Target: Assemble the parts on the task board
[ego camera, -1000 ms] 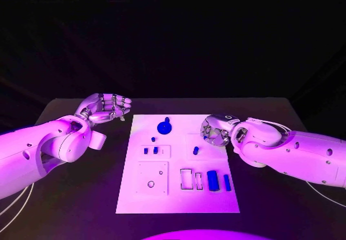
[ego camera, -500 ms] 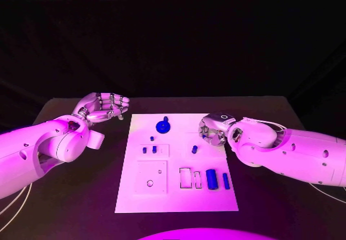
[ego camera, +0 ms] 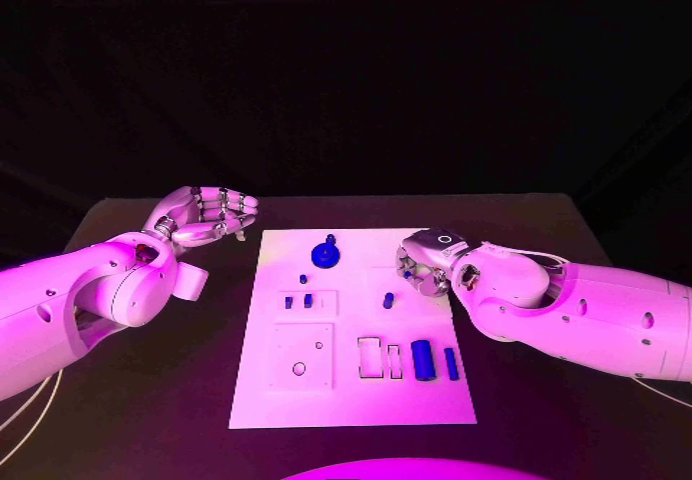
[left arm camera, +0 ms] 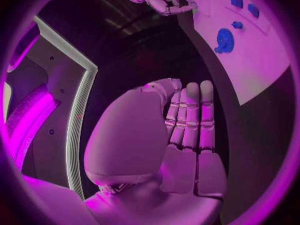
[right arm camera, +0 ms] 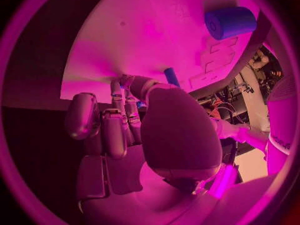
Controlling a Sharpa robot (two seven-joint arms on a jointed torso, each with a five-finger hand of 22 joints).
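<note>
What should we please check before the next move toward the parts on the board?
1. Board flat on the table: ok.
2. Left hand off the board, fingers curled, holding nothing: ok.
3. Right hand over the board's right edge: ok.
4. Right hand's hold on a part: cannot tell.
5. Gear at the board's far end, free of both hands: ok.
6. Large cylinder lying near the front edge, untouched: ok.
</note>
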